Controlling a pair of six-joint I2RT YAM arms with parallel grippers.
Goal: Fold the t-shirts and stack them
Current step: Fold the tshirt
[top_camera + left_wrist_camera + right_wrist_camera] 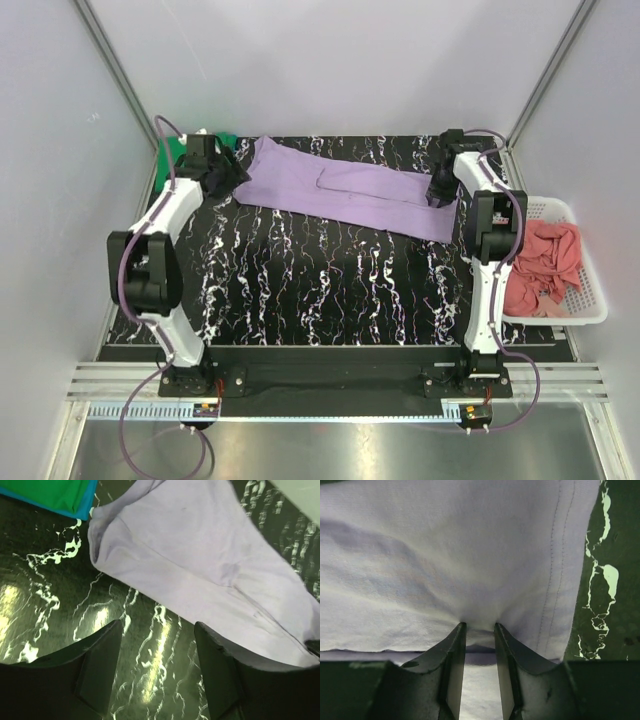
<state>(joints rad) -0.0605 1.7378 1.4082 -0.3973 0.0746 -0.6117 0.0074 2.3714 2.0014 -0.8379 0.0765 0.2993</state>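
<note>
I find 1 light purple soft cloth t-shirt (340, 190) lying as a long folded strip across the far part of the black white-veined surface (320, 290). Right end effector (479, 626): narrow, part open on that shirt's cloth near its stitched right edge. Left end effector (159, 630): wide, holding nothing, over bare surface beside the shirt's left end. 1 bright green cloth t-shirt (55, 492) lies on blue cloth (86, 507) at the far-left corner. 1 salmon pink cloth t-shirt (545, 265) lies crumpled in the white plastic lattice basket (555, 318).

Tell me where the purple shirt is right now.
In the top view the purple shirt lies across the far side of the table, its right end under the part-open right end effector, its left end beside the green shirt.
</note>
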